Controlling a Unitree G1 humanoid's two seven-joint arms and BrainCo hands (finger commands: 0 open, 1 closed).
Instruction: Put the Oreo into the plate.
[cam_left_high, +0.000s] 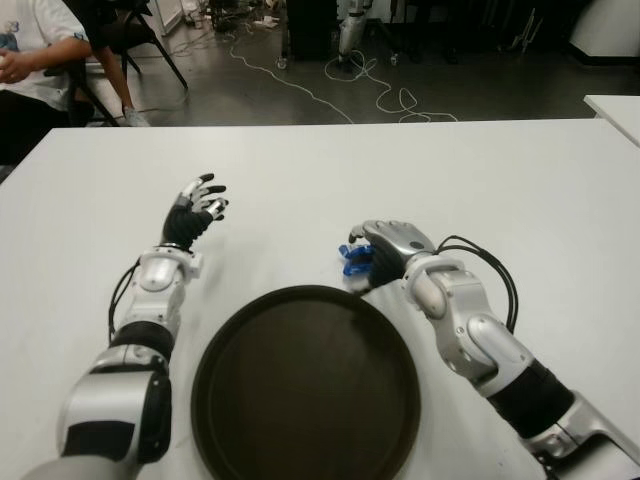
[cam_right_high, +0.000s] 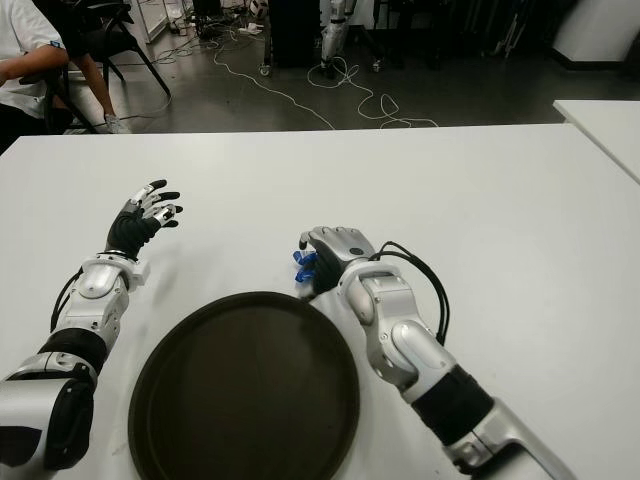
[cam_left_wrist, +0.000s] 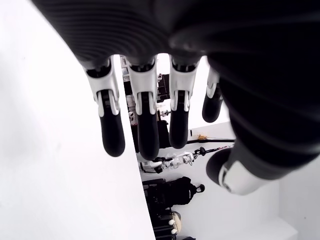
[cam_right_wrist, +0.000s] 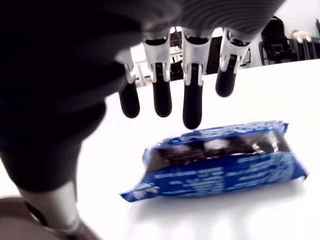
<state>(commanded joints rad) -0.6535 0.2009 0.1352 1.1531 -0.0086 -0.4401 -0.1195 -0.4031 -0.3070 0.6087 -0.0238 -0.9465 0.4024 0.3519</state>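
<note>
Oreo pack, the small blue crinkly-film sleeve of dark biscuits, lies flat on the white table, just past the far right rim of the round dark brown plate and not in it yet.

Going left to right for you: a person sits at the far left beyond the table edge. Your left hand shows raised over the table, well left of the pack and beyond the plate's left side, fingers spread, holding nothing; idle. The plate sits centre, near you. Then your right hand hovers right over the pack, w/ fingers extended and hanging just above the wrapper, not closed on it; the wrist view shows a gap, so no grip yet.

Handling, as a guess: it looks light, the film slick and a bit soft, and the biscuits inside brittle, so don't crush it. Take it across the short width, thumb on one long side and fingers on the other, approx mid-length.

Long axis: in the wrist view the pack runs crosswise to your fingers, crimped ends out to either side. In the eye views the hand hides most of it, so exact heading on the table can't be told.
</note>
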